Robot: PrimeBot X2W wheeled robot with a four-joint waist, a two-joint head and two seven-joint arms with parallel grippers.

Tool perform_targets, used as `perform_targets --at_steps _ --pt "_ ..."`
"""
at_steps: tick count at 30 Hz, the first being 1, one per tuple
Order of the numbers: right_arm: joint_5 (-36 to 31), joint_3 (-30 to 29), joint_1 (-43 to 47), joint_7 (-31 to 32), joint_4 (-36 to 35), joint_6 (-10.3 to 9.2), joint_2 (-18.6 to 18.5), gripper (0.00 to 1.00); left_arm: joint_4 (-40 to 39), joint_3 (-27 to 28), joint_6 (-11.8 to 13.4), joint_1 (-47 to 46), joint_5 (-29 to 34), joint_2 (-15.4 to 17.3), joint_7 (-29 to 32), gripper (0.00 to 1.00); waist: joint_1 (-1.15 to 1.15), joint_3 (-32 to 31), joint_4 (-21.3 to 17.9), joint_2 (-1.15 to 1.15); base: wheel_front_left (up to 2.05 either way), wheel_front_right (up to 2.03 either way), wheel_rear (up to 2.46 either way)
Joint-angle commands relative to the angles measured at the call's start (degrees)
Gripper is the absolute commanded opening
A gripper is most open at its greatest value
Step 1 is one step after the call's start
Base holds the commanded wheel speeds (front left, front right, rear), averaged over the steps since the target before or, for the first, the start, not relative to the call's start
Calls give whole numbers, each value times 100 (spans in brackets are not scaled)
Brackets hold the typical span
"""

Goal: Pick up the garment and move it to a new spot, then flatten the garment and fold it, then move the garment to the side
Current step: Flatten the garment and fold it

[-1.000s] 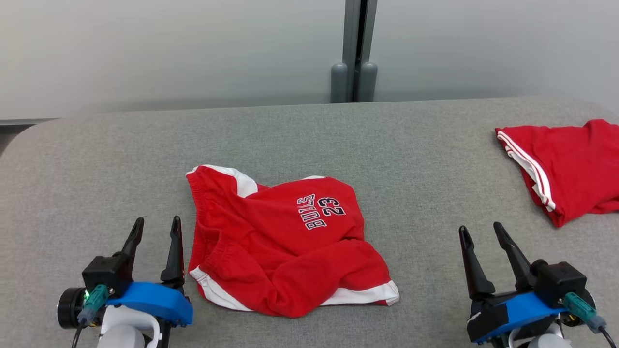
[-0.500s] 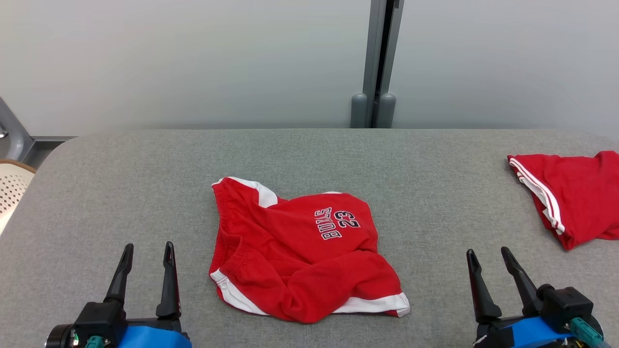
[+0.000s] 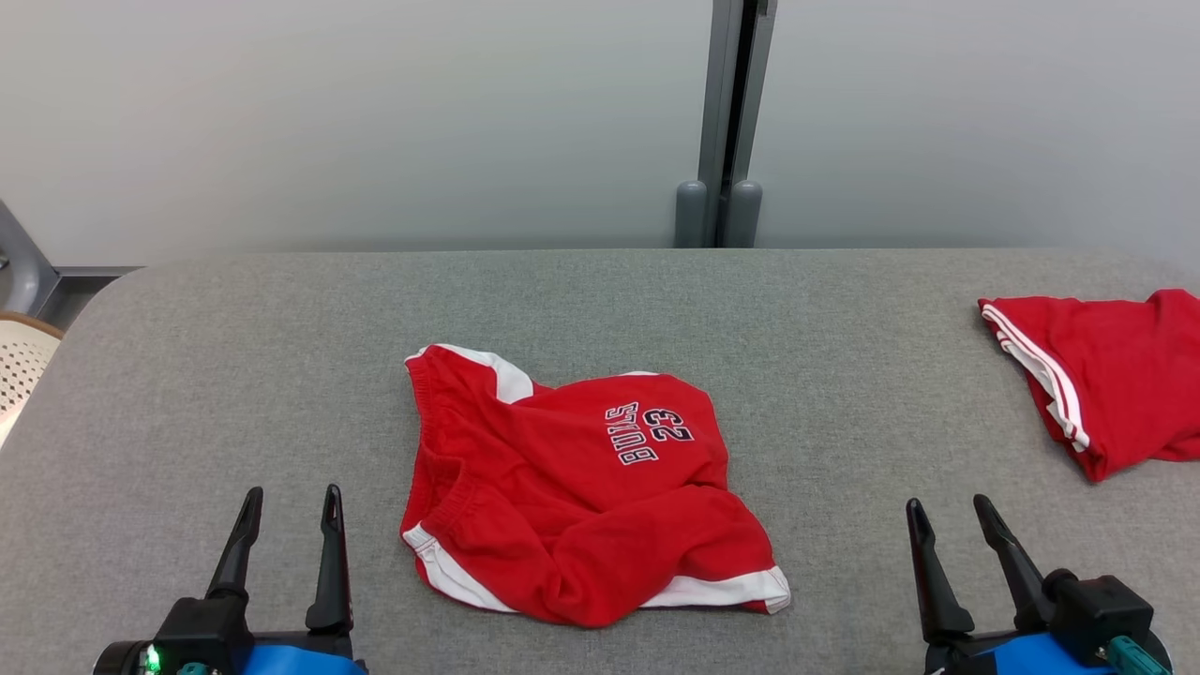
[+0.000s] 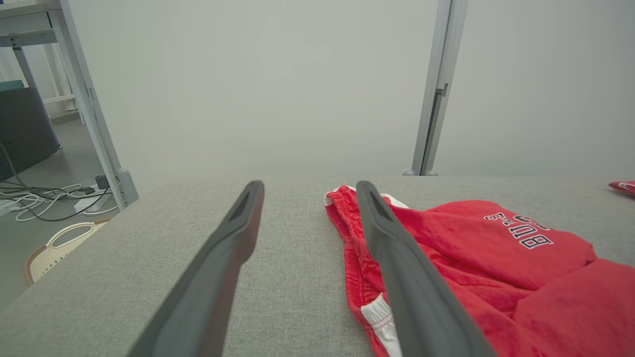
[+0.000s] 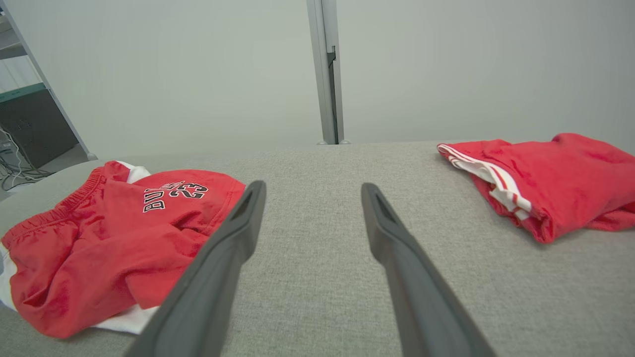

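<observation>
Grey, felt-like cloth covers the tabletop (image 3: 234, 356), which has rounded far corners. Beyond its left edge sits a cream plastic basket (image 3: 21, 367) with a perforated wall and a handle slot; I cannot tell what is inside it.

At the near edge towards the left corner, the left gripper (image 3: 292, 491) hangs well above the cloth. Its two long, dark, tapering fingers are spread wide and have hold of nothing. The right-hand finger hangs higher than the waistband of the garment without touching it.

The garment (image 3: 581, 506) is a pair of red shorts in soft, slightly fuzzy fabric. It lies rumpled in the middle of the tabletop, nearer the near edge than the far one. The gathered elastic waistband runs down its left side, white panels show at the far-left corner and along the near hem, and dark lettering with the number 23 sits on the upper layer. One leg is folded over in thick creases.

The right gripper (image 3: 945, 502) is at the near edge towards the right corner, fingers equally wide apart and empty, well clear of both cloths.

At the right edge lies a second red garment (image 3: 1106, 375), smoother, folded, with narrow white stripes along its left side.
</observation>
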Motion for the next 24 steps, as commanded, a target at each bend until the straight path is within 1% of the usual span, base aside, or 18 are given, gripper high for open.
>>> perform_targets --at_steps 1,10,14,19,24 --pt "-11 3 70 -19 13 -1 20 100 14 35 -21 -63 28 -5 -27 100 0 0 -10 0 0 0 0" --pt "-28 33 15 0 89 -1 -2 100 133 8 -75 -141 26 -33 -27 100 0 33 -46 0 0 0 0" --pt "10 120 -109 29 182 -1 -57 100 292 -138 -121 -288 27 3 -27 100 0 98 -64 0 0 0 0" --pt "68 291 -342 20 464 -1 -84 100 696 -591 -185 -604 32 109 -27 100 0 230 -101 0 0 0 0" --pt "126 680 -654 2 804 -1 -74 100 1297 -1138 -215 -1047 -72 286 -26 100 0 400 -183 0 0 0 0"
